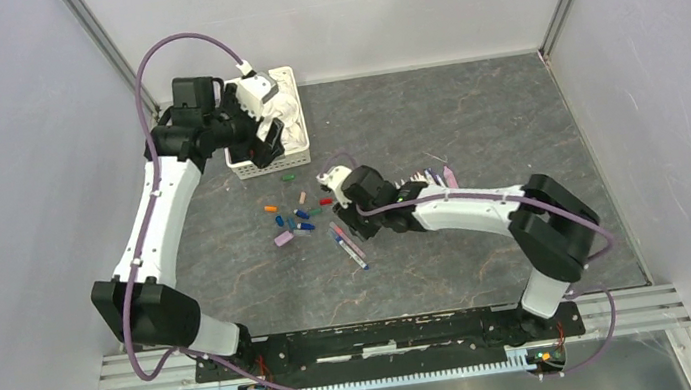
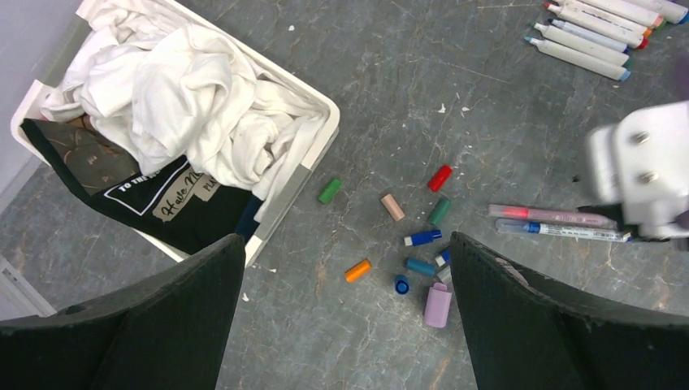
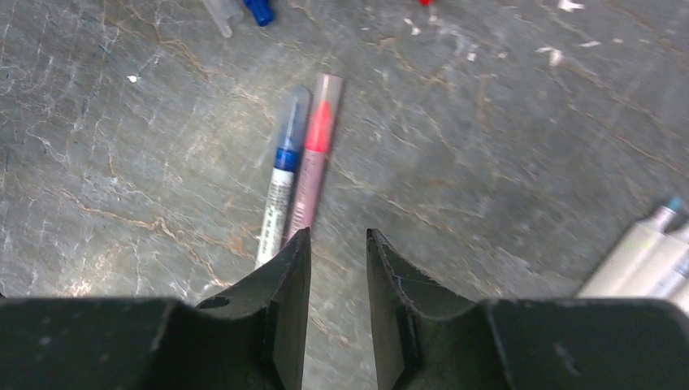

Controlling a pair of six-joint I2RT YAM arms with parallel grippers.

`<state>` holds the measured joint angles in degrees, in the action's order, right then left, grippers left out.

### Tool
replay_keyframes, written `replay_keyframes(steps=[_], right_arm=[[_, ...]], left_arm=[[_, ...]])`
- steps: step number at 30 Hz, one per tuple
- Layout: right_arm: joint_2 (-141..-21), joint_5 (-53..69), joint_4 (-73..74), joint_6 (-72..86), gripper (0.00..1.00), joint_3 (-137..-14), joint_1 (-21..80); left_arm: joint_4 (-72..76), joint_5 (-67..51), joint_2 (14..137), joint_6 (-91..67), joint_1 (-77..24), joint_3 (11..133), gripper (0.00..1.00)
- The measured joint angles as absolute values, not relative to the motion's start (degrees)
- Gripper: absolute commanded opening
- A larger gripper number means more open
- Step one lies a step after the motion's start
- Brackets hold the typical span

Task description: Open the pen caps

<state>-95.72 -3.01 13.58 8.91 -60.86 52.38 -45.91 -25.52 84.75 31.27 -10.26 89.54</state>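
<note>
Left hand [image 2: 345, 244] hovers spread wide beside the white basket [image 2: 323, 110] — loose pen caps [image 2: 439, 178] lie scattered on the grey worktop [image 2: 487, 106] beneath it. Right hand [image 3: 337, 236], fingers narrowly parted and pinching nothing, hangs low over two pens [image 3: 313, 162] lying side by side — near those caps.
</note>
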Motion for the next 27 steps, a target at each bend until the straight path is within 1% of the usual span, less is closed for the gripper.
replay_keyframes(steps=[5,9,14,24,27], right_arm=[[-102.0,-2.9,13.0,8.9,0.33,-64.1,54.7],[-104.7,-2.8,12.9,9.0,0.31,-64.9,55.3],[-106.1,-3.1,12.9,9.0,0.28,-64.9,55.3],[-107.6,-4.3,12.3,9.0,0.30,-65.4,55.0],[-107.4,-3.7,10.5,9.1,0.27,-64.4,54.5]], left_arm=[[-46.9,-26.2,84.7,31.3,-10.2,88.7,1.00],[-47.7,-26.5,84.7,31.3,-10.2,87.8,1.00],[-48.4,-27.5,84.7,31.3,-10.2,87.7,1.00],[-50.3,-28.9,84.7,31.4,-10.2,86.9,1.00],[-51.0,-29.1,84.7,32.5,-10.2,86.3,1.00]])
